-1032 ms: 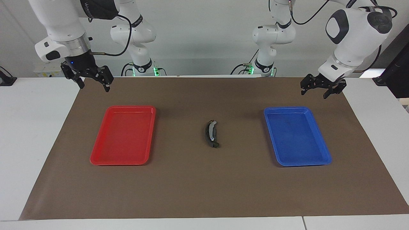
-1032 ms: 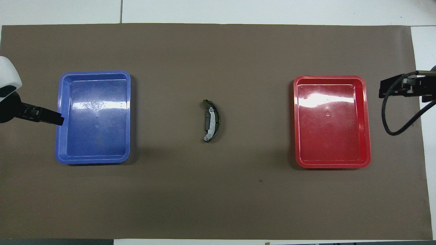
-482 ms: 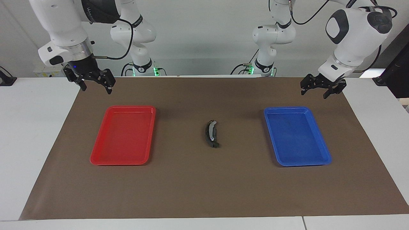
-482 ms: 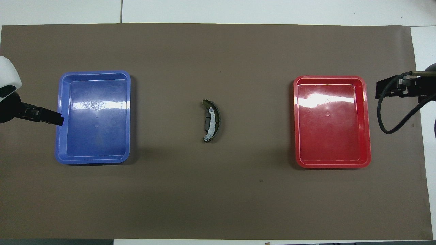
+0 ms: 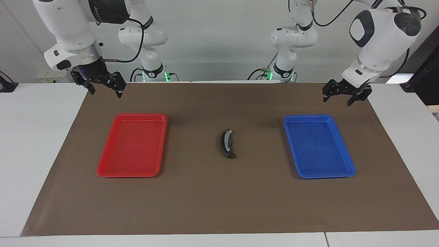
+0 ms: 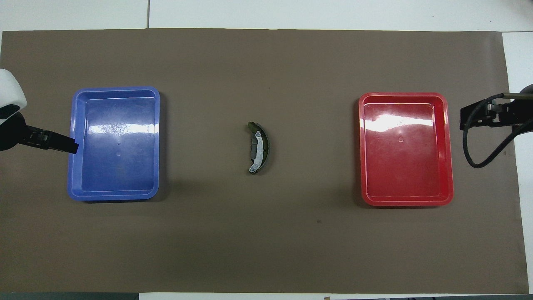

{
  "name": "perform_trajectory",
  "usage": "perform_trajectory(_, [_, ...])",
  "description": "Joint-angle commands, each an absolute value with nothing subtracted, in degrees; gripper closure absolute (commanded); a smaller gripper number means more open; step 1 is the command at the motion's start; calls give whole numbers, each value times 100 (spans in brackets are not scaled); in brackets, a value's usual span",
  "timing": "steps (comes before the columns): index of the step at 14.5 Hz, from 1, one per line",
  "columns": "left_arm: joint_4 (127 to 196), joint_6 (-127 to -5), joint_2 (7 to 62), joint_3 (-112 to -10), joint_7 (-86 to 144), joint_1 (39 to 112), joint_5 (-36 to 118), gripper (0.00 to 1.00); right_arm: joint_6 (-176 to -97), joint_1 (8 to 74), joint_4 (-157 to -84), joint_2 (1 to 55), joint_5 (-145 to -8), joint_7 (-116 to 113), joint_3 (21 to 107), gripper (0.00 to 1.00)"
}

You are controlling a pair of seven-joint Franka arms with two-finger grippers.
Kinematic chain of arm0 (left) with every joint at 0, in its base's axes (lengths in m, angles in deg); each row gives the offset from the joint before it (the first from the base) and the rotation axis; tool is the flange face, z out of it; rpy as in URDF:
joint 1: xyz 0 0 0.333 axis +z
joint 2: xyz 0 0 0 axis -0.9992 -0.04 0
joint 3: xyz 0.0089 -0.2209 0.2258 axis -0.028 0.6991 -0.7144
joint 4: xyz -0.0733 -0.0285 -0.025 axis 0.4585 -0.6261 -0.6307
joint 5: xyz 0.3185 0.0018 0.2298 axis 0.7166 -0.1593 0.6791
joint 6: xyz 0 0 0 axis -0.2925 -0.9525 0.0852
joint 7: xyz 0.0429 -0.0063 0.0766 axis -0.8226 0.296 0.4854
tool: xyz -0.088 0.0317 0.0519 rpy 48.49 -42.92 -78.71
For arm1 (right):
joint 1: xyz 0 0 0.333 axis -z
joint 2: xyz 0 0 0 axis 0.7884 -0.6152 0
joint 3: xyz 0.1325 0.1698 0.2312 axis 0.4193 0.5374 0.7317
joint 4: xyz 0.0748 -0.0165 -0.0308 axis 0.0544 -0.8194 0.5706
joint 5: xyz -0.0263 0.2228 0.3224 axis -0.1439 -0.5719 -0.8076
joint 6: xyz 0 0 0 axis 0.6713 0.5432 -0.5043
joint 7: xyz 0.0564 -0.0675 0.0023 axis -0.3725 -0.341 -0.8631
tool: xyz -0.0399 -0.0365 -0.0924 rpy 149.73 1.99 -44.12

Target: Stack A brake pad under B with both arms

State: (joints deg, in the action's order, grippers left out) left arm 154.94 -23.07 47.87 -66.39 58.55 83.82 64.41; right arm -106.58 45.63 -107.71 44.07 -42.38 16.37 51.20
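- Right gripper (image 5: 104,88) hung empty over the side of the brown mat (image 5: 205,206) at the right arm's end of the table, its fingers spread apart; the red tray (image 5: 103,171) lay beside it, toward the middle of the table.
- Left gripper (image 5: 345,96) hung empty over the blue tray's outer edge at the left arm's end, fingers likewise parted.
- B (image 5: 226,142), the crescent shoe with a pale strip along its face, lay at mid-mat between the two trays, well apart from both grippers.
- A brake pad (image 6: 253,150) showed in the overhead view as a dark flat piece just beside the shoe's inner curve, toward the left arm's end; whether it ran under the shoe could not be told.
- Both trays held nothing, and neither gripper touched any object.
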Motion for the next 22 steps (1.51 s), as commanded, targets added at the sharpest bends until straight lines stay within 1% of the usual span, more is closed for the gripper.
perform_trajectory(1, [15556,-2307,4880,-6610,5894,8419,6448,0,-10589,4597,-10970,4621,-4367,1583,5095,0])
perform_trajectory(6, [15547,-2307,4880,-6610,5894,8419,6448,0,-10554,4623,-10944,4613,-4376,1522,5165,0])
perform_trajectory(10, [15547,-2307,4880,-6610,5894,8419,6448,0,-10502,4992,-10874,4604,-4376,1505,5551,0])
perform_trajectory(14, [15547,-2315,4880,-6610,5885,8419,6448,0,-10405,4957,-10672,4534,-4674,1557,5482,0])
perform_trajectory(22, [15556,-2307,4880,-6610,5894,8419,6448,0,-10343,4729,-10672,4543,-4332,1514,5464,0])
